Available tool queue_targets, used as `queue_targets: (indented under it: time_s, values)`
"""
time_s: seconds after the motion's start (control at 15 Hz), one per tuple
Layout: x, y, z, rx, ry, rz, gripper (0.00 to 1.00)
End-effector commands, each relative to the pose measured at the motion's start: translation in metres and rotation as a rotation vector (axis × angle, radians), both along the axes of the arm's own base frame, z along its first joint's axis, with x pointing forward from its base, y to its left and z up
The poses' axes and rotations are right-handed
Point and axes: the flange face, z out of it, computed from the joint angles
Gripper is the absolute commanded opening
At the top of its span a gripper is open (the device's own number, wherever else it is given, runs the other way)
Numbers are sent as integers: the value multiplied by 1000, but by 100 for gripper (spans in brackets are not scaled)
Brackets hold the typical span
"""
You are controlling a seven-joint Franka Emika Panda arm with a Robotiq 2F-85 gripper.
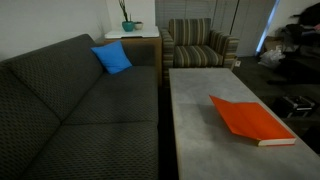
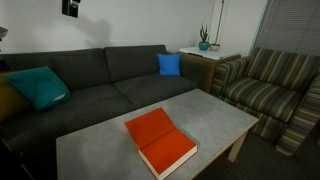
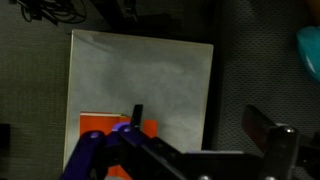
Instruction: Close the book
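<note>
Inspector: Closest to the wrist lens sits the end effector (image 3: pixel 185 160), a dark body with a purple-tinted part on the left and a grey block on the right. Its fingers stand apart. It hangs high over the worktop (image 3: pixel 150 70), clear of everything.

Clerk: And the book (image 3: pixel 95 124)?

Inspector: It lies on the worktop, partly hidden behind the end effector in the wrist view. In both exterior views it lies open, orange-red cover tilted up, towards the near end of the worktop (image 1: pixel 200 90). See the book (image 1: pixel 250 120) in one and the book (image 2: pixel 160 142) in the other. Nothing touches it.

Clerk: Which step is in hand?

Inspector: By judgement, the approach, as no contact has been made. The cover is still raised. A faint line crosses it in an exterior view.

Clerk: What does the next move call for?

Inspector: A descent towards the book, then a light press or sweep on the lifted cover.

Clerk: Materials?

Inspector: The book is a thin, rigid rectangle with a smooth matt cover and a pale page edge along its near side. The worktop is a flat grey slab, mottled like stone. Left of it stands a sofa (image 1: pixel 70 100) in dark, coarse-woven fabric, soft and rounded.
</note>
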Motion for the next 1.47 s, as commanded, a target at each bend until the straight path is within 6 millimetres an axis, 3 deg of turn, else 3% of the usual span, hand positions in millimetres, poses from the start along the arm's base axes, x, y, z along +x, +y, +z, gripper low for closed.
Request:
queue_targets:
  time_s: [0.0,0.2,0.4,0.67,0.73,0.87,1.27,1.4]
  values:
    - [34,-14,-34,-32,-9,6,100]
    - [67,-31,-67,-46,33,17,100]
    - [90,-28,-97,-24,67,57,100]
    - [113,-10,-133,16,79,100,100]
    - [99,-19,-120,-5,82,71,100]
    - [102,-15,-130,-5,93,74,100]
    - [103,-16,-124,-5,84,72,100]
    - [105,-18,-131,-8,74,67,100]
